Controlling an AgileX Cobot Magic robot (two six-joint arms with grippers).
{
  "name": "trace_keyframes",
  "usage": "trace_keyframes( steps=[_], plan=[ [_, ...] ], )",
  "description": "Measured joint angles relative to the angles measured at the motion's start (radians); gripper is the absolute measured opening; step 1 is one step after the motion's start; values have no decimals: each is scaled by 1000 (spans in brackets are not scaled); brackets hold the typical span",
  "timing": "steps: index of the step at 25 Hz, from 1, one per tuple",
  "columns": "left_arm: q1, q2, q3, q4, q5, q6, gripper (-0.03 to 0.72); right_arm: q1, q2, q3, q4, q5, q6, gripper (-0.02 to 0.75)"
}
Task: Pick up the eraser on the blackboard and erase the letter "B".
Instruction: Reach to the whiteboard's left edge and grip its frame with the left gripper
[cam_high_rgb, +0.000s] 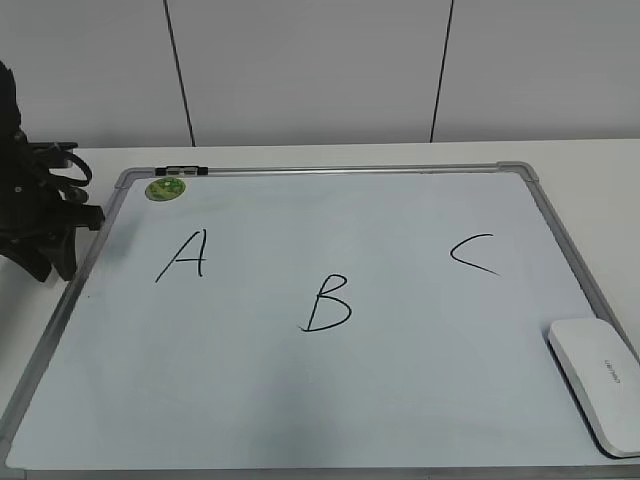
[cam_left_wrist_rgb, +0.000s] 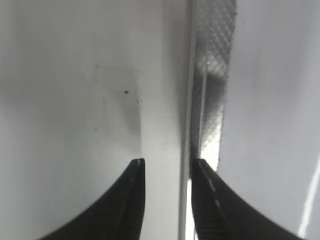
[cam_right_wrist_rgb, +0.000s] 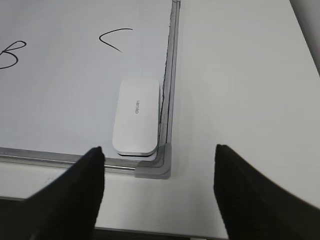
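The blackboard (cam_high_rgb: 540, 200) is a white board in a grey frame, lying flat on the table. The letter "B" (cam_high_rgb: 328, 302) is drawn in black near its middle, and part of it shows at the left edge of the right wrist view (cam_right_wrist_rgb: 10, 55). The eraser (cam_high_rgb: 597, 385) is a white rounded block lying in the board's near right corner, also seen in the right wrist view (cam_right_wrist_rgb: 136, 116). My right gripper (cam_right_wrist_rgb: 159, 150) is wide open and empty, above the table's edge just short of that corner. My left gripper (cam_high_rgb: 55, 255) is beside the board's left edge, and its jaws (cam_left_wrist_rgb: 167, 165) are apart and empty.
A black "A" (cam_high_rgb: 183, 255) is on the board's left and a black "C" (cam_high_rgb: 474, 253) on its right. A round green magnet (cam_high_rgb: 166, 188) sits at the far left corner. The grey corner piece (cam_right_wrist_rgb: 155, 167) lies next to the eraser. The board's frame (cam_left_wrist_rgb: 186, 100) runs under one of the left jaws.
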Motion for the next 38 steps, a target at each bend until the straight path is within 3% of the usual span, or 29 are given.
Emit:
trace_keyframes(
  steps=[25,27,32,38],
  plan=[
    [-3,29,-6,-29,-18,16,239,0,0,0,0,0,0,510],
    [-3,29,-6,-29,-18,16,205,0,0,0,0,0,0,510],
    [-7,29,-6,-33,-20,18,34,0,0,0,0,0,0,510],
    [-7,29,-6,-35,-23,18,16,0,0,0,0,0,0,510]
  ],
)
